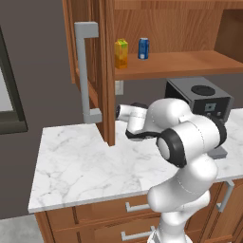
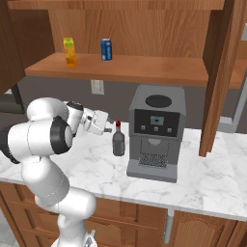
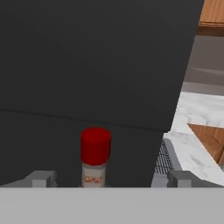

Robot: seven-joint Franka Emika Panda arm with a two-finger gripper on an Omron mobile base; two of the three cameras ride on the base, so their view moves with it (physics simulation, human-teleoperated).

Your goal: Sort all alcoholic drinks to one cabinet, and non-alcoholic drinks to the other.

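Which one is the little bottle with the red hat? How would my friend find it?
Find the big grey coffee machine on the marble counter. Just to its left stands a squat grey bottle, right in front of the robot's open gripper. It's the only drink on the counter, with a narrow neck and red cap.

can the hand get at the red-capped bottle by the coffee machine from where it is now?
Probably yes: the hand is open, facing the bottle with nothing between; the coffee machine stands close beside.
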